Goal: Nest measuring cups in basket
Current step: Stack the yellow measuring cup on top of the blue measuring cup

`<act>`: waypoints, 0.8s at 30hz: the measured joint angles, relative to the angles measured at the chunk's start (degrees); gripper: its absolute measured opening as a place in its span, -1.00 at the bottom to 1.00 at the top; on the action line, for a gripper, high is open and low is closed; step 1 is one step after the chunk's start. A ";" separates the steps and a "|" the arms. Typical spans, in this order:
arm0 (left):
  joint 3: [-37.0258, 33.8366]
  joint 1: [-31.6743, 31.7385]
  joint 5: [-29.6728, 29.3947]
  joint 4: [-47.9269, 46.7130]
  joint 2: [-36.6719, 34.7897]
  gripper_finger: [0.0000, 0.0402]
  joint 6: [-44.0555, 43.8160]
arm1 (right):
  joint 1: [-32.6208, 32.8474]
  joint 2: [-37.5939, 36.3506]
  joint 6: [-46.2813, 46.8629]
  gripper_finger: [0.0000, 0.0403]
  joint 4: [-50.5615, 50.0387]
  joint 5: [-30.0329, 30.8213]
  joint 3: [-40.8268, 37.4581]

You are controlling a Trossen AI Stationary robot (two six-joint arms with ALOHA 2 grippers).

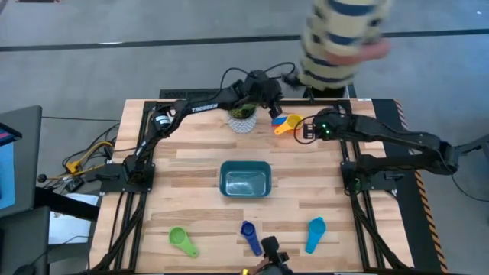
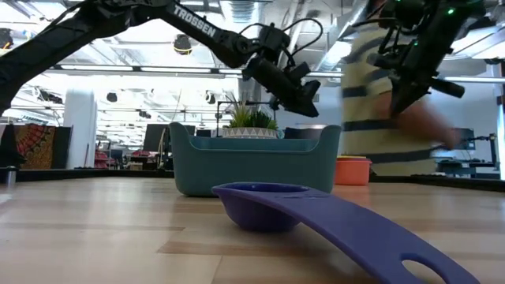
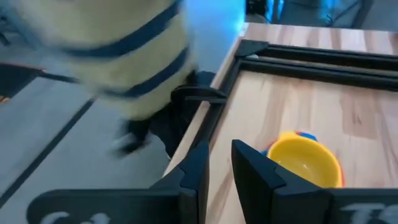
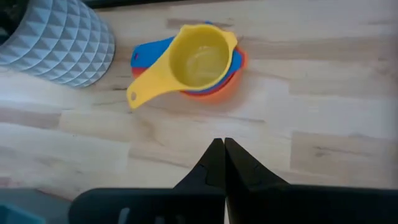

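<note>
Left claw (image 1: 276,109) hangs wedged between the white pot (image 1: 243,121) and the stacked cups (image 1: 288,124); right claw (image 1: 309,131) crowds their other side, bare worktop (image 1: 191,164) beyond.

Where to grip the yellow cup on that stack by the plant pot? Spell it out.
Take the yellow cup by its flat handle, coming from straight above. It sits nested on the blue and orange cups, so its bowl is crowded, while the handle juts out free over the table toward the white pot. The right end effector, shut and just short of the stack, looks nearest.
</note>
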 joint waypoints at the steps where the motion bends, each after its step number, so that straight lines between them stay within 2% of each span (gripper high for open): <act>1: -1.00 0.00 -0.16 1.41 0.00 -0.71 -0.57 | 0.48 -0.45 0.71 -0.96 -0.41 0.01 0.00; 7: -5.64 0.02 -0.38 5.59 0.00 -0.71 -0.95 | 2.89 -1.29 3.58 -0.97 -0.13 0.05 0.00; 13: -5.97 -0.20 -0.38 5.54 -0.06 -0.71 -0.37 | 4.98 -0.46 6.85 -0.96 0.21 0.09 0.00; 18: -5.95 -0.97 -0.34 3.58 -0.07 -0.71 0.28 | 7.31 1.66 8.52 -0.96 2.11 0.38 0.00; 24: -1.66 -1.91 0.09 -7.23 -0.07 -0.71 0.50 | 6.24 6.44 8.28 -0.96 2.70 0.49 0.00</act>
